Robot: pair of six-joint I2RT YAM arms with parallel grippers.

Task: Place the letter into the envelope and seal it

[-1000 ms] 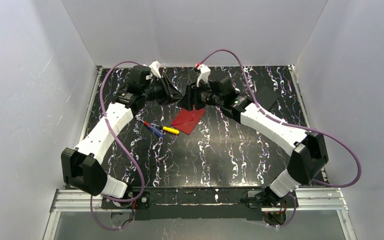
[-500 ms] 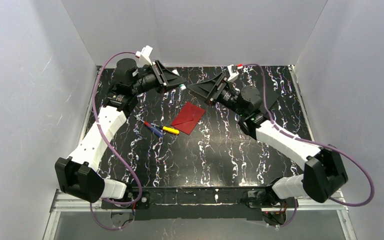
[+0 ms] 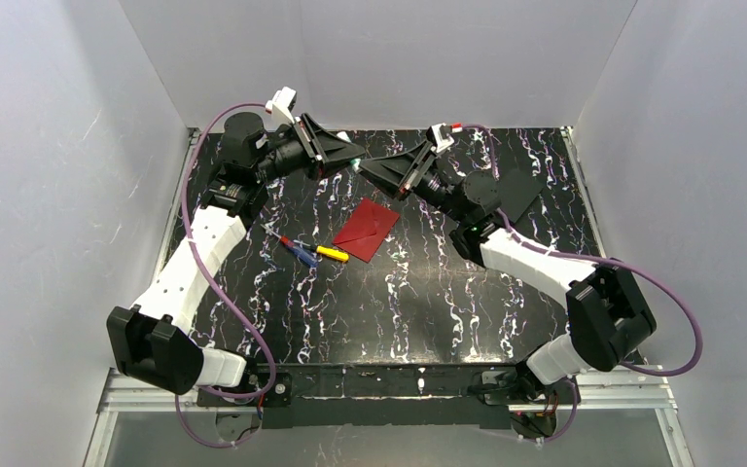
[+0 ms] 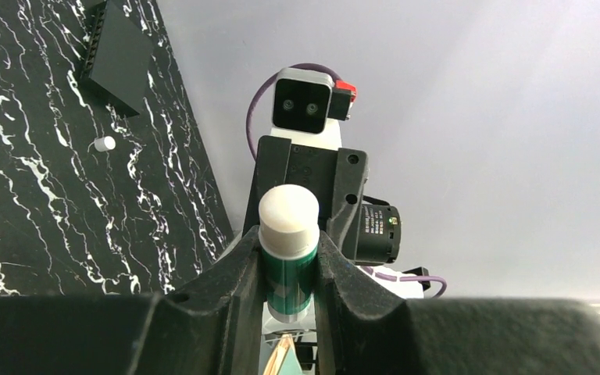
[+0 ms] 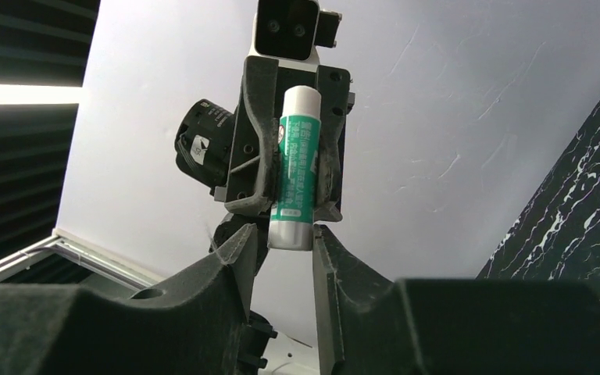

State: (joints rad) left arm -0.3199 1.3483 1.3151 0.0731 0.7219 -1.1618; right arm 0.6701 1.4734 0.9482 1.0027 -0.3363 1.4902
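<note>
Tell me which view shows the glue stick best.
Right wrist: the glue stick shows at full length, green label facing the camera, held in the left tool. The left wrist view shows it foreshortened, white cap foremost. The top view gives only a green speck.

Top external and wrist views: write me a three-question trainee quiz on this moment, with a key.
1. True or false: the envelope lies on the table, in neither gripper.
2. What does the left gripper clamp? A) the envelope B) a glue stick C) a cable
3. Fill in: the fingers of the right gripper flank the stick's ____ end.
Key: 1 true; 2 B; 3 white.
</note>
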